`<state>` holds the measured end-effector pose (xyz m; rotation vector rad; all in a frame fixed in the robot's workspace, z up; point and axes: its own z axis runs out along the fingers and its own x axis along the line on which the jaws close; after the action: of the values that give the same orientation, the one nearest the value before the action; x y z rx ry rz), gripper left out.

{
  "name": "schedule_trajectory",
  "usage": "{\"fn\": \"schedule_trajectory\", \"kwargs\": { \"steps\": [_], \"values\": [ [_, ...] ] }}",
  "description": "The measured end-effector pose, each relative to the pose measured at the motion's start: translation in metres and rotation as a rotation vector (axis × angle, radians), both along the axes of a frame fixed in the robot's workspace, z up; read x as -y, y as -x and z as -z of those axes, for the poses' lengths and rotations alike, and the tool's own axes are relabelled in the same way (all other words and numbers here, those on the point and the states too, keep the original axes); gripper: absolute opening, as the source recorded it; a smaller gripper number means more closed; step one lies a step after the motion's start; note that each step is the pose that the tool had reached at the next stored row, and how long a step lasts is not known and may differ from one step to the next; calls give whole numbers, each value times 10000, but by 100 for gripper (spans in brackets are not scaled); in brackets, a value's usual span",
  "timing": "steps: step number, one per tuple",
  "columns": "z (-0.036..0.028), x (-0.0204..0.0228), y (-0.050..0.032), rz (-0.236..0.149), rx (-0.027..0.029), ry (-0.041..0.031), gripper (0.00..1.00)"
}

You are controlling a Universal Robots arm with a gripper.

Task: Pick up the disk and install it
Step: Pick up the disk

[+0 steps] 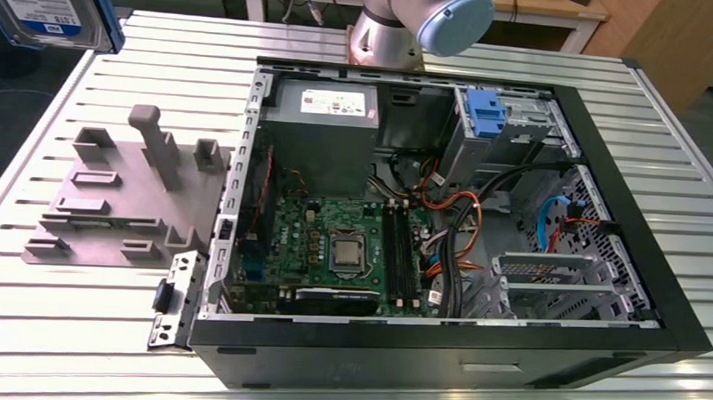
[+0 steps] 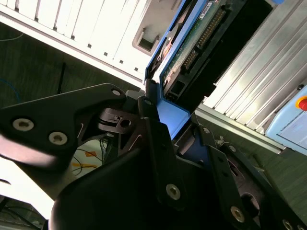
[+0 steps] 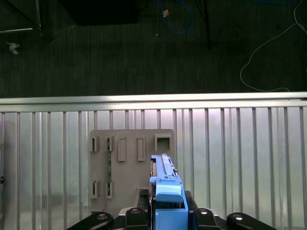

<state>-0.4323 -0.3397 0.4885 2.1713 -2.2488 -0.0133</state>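
Exterior view: found the disk (image 1: 49, 10) up in the air at the far upper left, label side showing, blue side frame turned toward the exterior view's right. Hung off the corner of the slatted table (image 1: 67, 332), beyond the grey holder plate (image 1: 107, 209). Stood well apart from the open computer case (image 1: 640, 219), set toward the exterior view's right with the plate just beside it. Noted a blue bracket (image 1: 484, 111) in the bay at the case's far corner, on the side away from the disk.

Second wrist view: saw the gripper (image 2: 175, 120) clamped on the disk, black fingers (image 2: 149, 120) pressed against either side of the blue frame along one long side. Showed the green circuit board and connector row of the underside, long axis running across the jaws.

First wrist view: caught the disk edge-on between the fingers, standing on its thin side, short axis pointing away from the gripper. Looked past it to the holder plate and the table's rails lying behind, apart from it and untouched. Judged the case to lie off to one side of the held disk, roughly along its long axis.
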Motion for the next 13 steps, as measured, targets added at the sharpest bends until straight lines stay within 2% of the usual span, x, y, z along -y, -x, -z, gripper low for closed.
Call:
{"fn": "schedule_trajectory", "kwargs": {
  "steps": [13],
  "values": [
    [0,1,-23,0,0,0,37]
  ]
}}
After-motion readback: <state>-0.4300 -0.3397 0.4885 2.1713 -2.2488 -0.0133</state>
